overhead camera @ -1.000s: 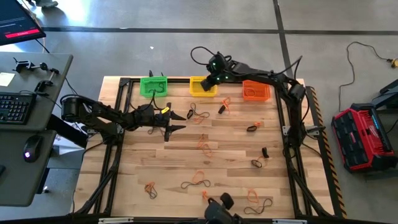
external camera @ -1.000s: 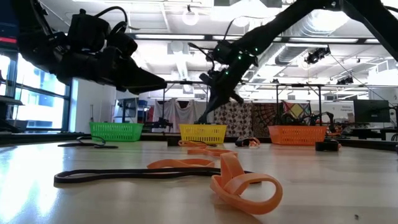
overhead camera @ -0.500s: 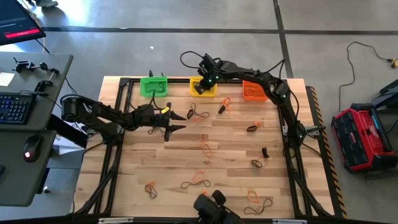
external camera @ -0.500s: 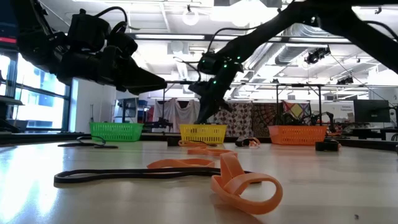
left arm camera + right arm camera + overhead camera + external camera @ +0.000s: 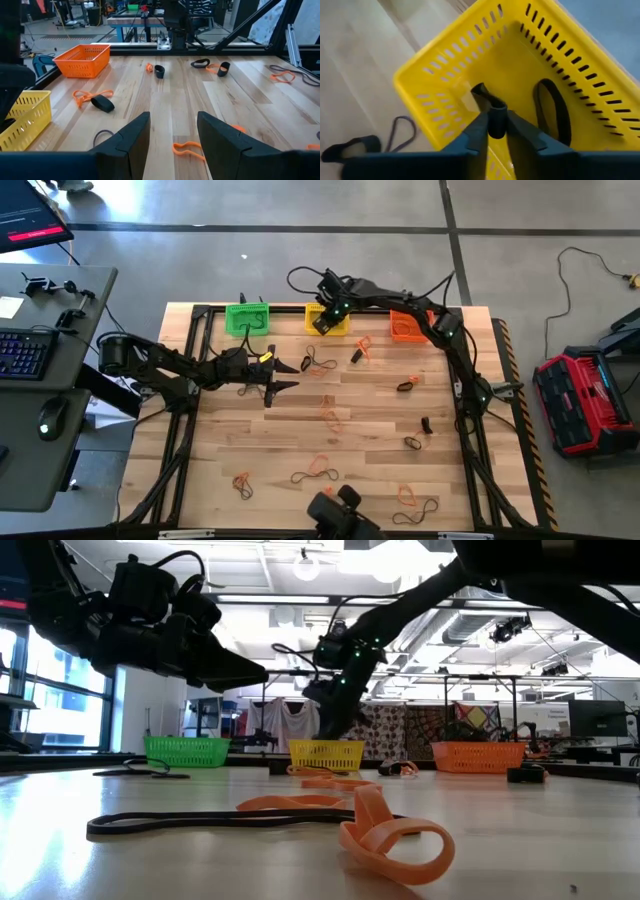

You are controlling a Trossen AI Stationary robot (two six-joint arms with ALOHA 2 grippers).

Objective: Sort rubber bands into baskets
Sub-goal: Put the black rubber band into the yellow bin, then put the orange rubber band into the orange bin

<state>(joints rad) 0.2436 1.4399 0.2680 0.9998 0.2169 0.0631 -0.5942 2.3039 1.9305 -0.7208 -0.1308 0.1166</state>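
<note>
Three baskets stand along the table's far edge: green [image 5: 247,318], yellow [image 5: 325,320] and orange [image 5: 410,327]. My right gripper [image 5: 493,125] hangs over the yellow basket [image 5: 445,75], shut on a small black rubber band [image 5: 490,105]. Another black band [image 5: 551,107] lies on that basket's floor. Orange and black rubber bands [image 5: 320,363] lie scattered flat on the wood. My left gripper [image 5: 287,376] hovers open over the table's left middle, with nothing between its fingers [image 5: 131,135]. My right gripper pinches the black band between its two fingertips, at the band's middle [image 5: 496,116]. The fingers slant down from above, over the basket's inside. The band's free end [image 5: 481,92] sticks out past the tips, clear of the basket floor.
Loose bands lie near the table's middle [image 5: 330,416], at its right [image 5: 408,383] and along the near edge [image 5: 318,467]. An orange band [image 5: 395,840] and a long black one [image 5: 200,820] lie close to the low camera. A black frame [image 5: 190,340] runs around the table.
My right gripper has gone toward the table's left and down, staying over the yellow basket, and has tipped more steeply downward. The left arm has kept still.
</note>
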